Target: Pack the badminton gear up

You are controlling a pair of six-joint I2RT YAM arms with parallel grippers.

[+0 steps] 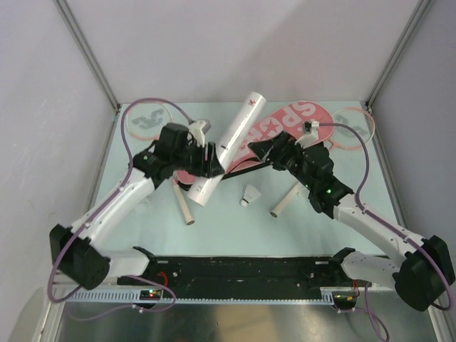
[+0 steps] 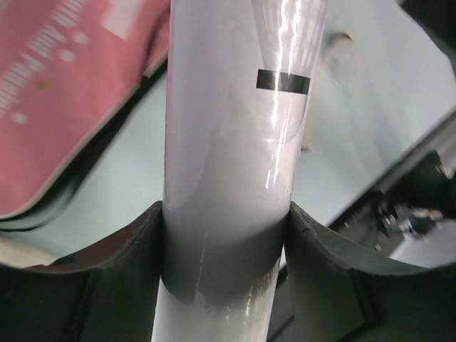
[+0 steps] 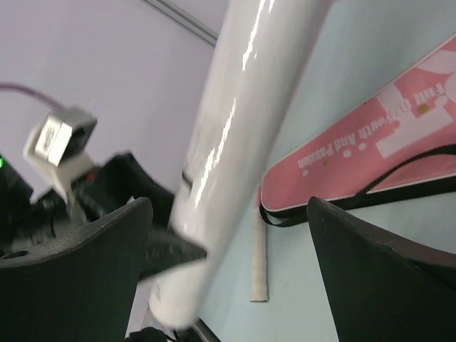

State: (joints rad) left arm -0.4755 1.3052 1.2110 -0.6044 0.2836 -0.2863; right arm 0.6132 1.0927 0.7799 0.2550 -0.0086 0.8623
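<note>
Long white tube [image 1: 236,134]: glossy and plain, with one small black band and a red mark by its far end. It runs diagonally over the desk centre, upper end toward the far edge, beside the pink SPORT bag [image 1: 298,117]. Left gripper [image 2: 224,214] is pinched tight on its lower part. Right gripper [image 3: 229,206] is spread wide; the tube shows between its fingers, no contact. Shuttlecock [image 1: 247,197] sits near the centre.

Two pink rackets [image 1: 184,205] (second handle [image 1: 285,201] at right), one shuttlecock [image 1: 247,197], one tube [image 1: 239,132], one bag [image 1: 299,117].

Even light, glare along the tube [image 2: 228,142] (wrist views blurry)
</note>
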